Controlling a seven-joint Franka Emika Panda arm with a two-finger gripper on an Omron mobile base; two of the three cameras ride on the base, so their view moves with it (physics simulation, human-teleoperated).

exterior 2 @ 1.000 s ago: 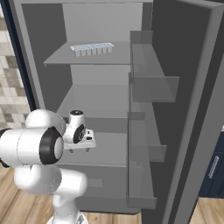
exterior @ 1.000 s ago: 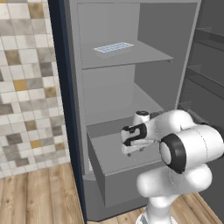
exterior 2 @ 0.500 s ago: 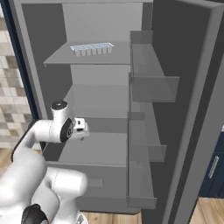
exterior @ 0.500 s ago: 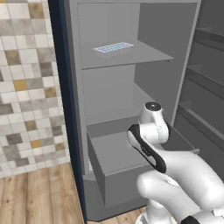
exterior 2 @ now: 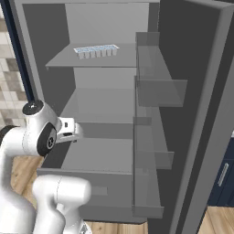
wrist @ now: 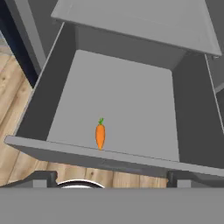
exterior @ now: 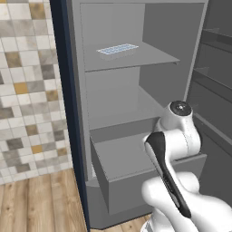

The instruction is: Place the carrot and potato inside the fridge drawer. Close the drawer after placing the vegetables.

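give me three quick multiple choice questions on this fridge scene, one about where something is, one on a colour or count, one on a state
1. Where does the carrot lie?
A. on the top shelf
B. on the floor of the fridge drawer, near its front wall
C. on the wooden floor

2. How many vegetables show inside the drawer in the hand view?
A. one
B. two
C. three

3. What state is the fridge drawer in?
A. pushed fully shut
B. lifted out of the fridge
C. pulled out and open

Answers:
1. B, the hand view shows the orange carrot on the grey drawer floor just behind the front wall.
2. A, the carrot is the one vegetable seen in there.
3. C, both base views show the drawer standing out from the fridge with its top open.
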